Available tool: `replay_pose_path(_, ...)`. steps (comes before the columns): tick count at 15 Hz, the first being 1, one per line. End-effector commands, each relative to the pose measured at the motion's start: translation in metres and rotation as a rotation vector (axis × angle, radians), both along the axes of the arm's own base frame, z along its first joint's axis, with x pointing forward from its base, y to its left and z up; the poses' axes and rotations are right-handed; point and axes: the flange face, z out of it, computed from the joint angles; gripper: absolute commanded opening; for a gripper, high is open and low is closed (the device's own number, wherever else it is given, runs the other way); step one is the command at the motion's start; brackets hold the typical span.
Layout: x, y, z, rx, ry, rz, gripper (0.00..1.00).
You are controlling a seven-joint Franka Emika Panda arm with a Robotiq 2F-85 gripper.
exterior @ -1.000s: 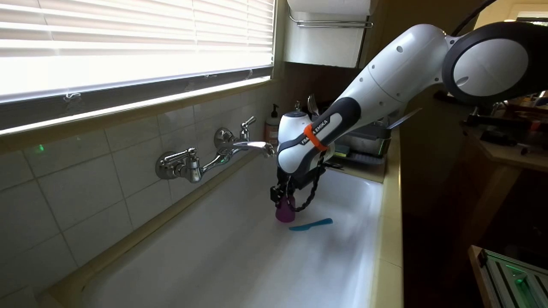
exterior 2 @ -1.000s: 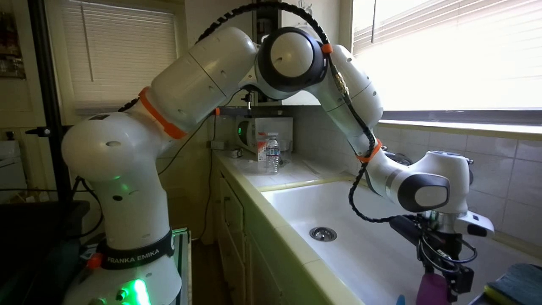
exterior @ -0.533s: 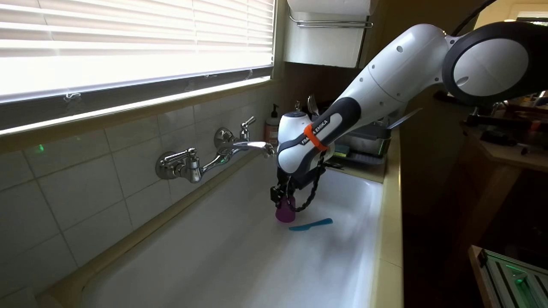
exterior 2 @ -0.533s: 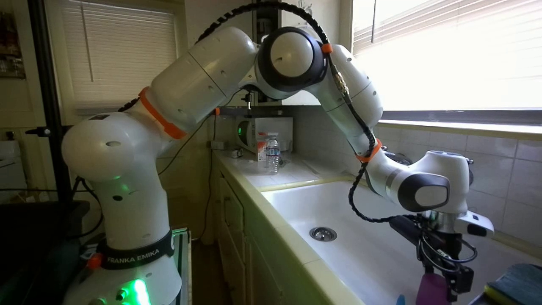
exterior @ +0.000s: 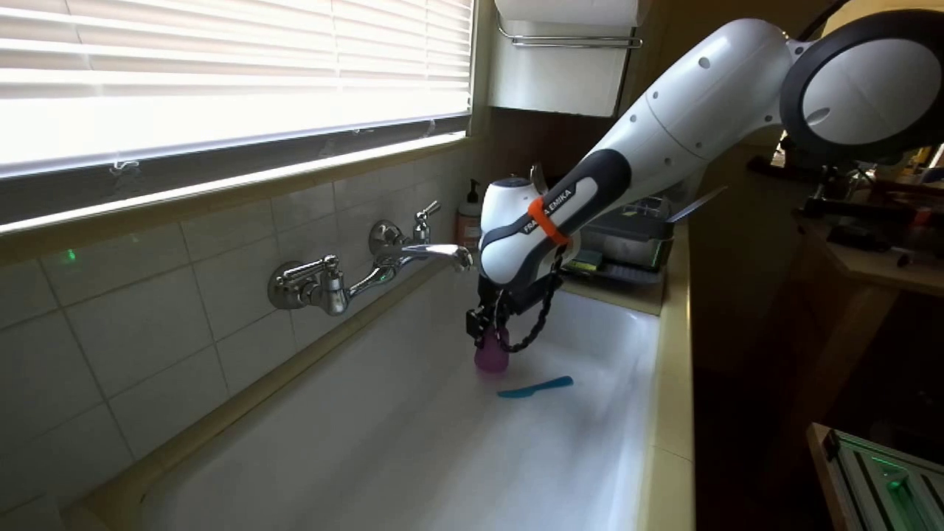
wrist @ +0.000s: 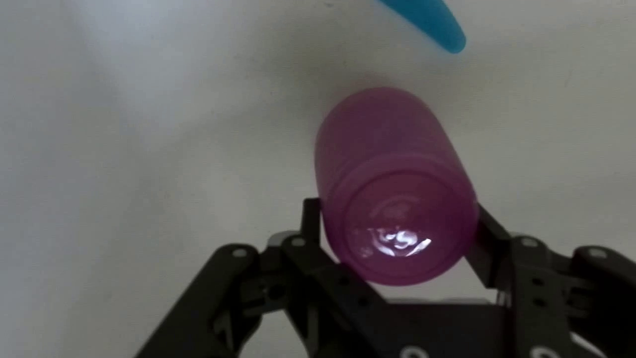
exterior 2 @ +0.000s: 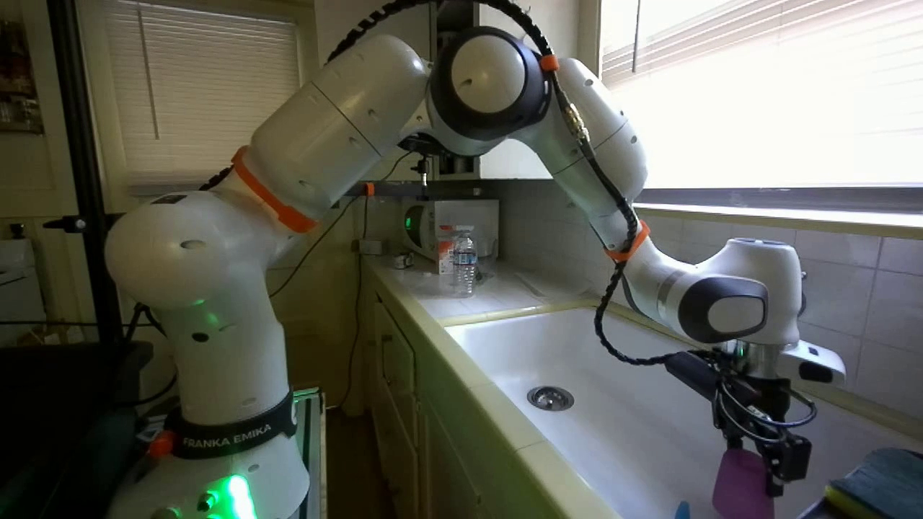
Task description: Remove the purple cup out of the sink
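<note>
In an exterior view I count one purple cup (exterior: 491, 360), one blue utensil (exterior: 535, 387), one dish rack (exterior: 634, 276) and one faucet (exterior: 434, 251) with two tap handles (exterior: 313, 268). My pincer (exterior: 490, 335) holds the cup inside the sink (exterior: 354, 457), towards the end of the table (exterior: 670, 428) whose edge carries the rack. The utensil lies on the sink floor near the cup, towards the table edge away from the tiled wall (exterior: 133, 317).

In an exterior view I count one drain (exterior 2: 550, 398), one water bottle (exterior 2: 464, 267) and one microwave (exterior 2: 472, 213). The cup is well apart from the drain; bottle and microwave stand by the table's far corner.

In the wrist view I count two fingers (wrist: 311, 219), one against each side of the cup: the pincer is pinching it. The cup is upside down, base facing this view.
</note>
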Motion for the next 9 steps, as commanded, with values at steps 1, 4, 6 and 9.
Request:
replay_pose_path(1,-0.020,0.004,0.030,0.015,0.031,0.010,0.44)
replay_pose_path(4,-0.034,0.004,0.056,0.023,0.046,0.014,0.44)
replay_pose_path(6,-0.044,0.005,0.075,0.031,0.052,0.021,0.44)
replay_pose_path(9,-0.063,0.008,0.102,0.051,0.055,0.044,0.44)
